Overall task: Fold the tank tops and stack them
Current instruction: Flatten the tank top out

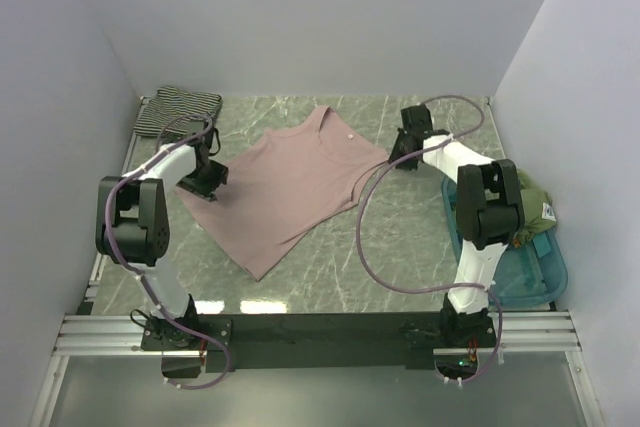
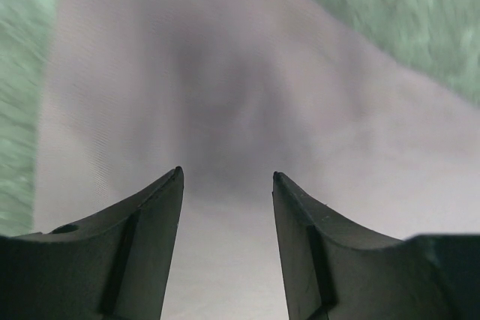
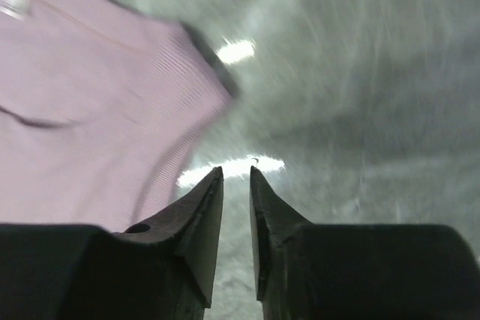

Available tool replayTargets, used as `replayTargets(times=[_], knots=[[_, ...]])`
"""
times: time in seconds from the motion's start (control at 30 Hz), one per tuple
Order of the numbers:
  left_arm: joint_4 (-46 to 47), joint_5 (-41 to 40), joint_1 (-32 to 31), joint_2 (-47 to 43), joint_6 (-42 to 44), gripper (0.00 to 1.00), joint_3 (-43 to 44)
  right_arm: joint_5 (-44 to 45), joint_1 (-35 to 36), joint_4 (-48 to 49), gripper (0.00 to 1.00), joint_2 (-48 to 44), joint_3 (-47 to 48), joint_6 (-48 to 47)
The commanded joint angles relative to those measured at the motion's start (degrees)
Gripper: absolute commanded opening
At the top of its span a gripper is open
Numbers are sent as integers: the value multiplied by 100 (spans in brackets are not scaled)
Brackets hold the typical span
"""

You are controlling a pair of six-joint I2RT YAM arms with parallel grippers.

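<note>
From above, two tank tops lie on the green marbled worktop (image 1: 400, 247). The mauve-pink tank top (image 1: 290, 187) is spread flat in the middle, and the striped tank top (image 1: 178, 109) is folded at the far left corner. One teal plastic tray (image 1: 545, 282) at the near right holds an olive cloth (image 1: 530, 202).

Left wrist: the left gripper (image 2: 227, 185) stands open over soft, finely ribbed pink fabric.

Right wrist: the right gripper (image 3: 236, 185) is narrowly parted and empty, above bare worktop beside the pink top's edge.
</note>
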Motion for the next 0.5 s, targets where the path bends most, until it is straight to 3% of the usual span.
replayTargets(times=[0.0,0.23,0.47], knots=[[6,-119,281,-353,115,57,-118,-60,44,103,31,114,625,-468],[94,-5,554,-371,203,57,-110,-7,97,-758,36,1028,2108,-979],[6,-118,607,-46,308,57,251,195,167,-1286,37,1573,2691,-1278]])
